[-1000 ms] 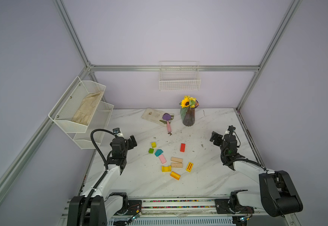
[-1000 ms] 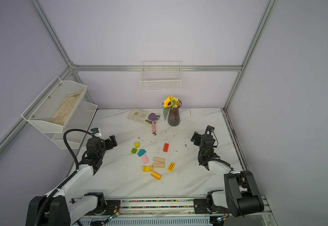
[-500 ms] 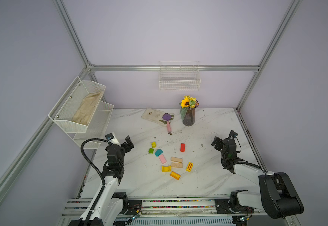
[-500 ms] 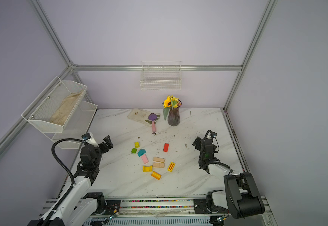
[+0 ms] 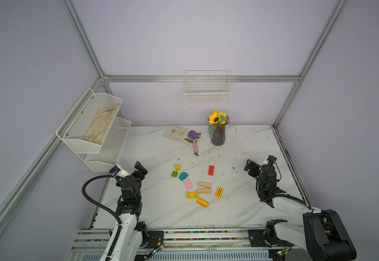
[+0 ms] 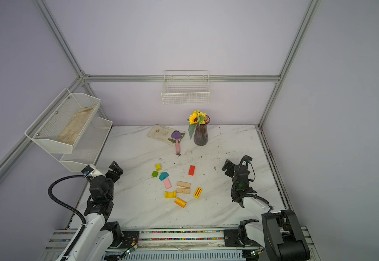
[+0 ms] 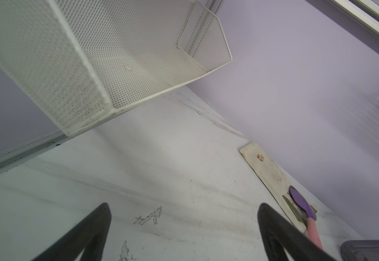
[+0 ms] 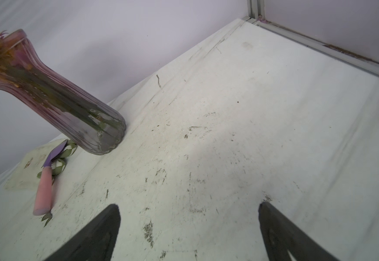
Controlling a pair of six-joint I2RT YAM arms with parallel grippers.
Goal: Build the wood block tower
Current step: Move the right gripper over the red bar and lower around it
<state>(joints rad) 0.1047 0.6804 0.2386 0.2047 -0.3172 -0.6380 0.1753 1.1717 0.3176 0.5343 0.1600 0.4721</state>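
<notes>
We've stacked nothing yet: wood blocks (image 5: 204, 184) lie loose on the desk (image 5: 161, 210); left claw (image 7: 184, 204) and right claw (image 8: 189, 204) gape wide, empty.

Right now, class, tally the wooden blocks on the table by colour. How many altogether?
Yellow: 3, yellow cube, yellow arch, striped yellow block
Tan: 2, tan bars
Red: 1, red block
Green: 1, green cube
Teal: 1, teal block
Pink: 1, pink block
Orange: 1, orange block
Total: 10
</notes>
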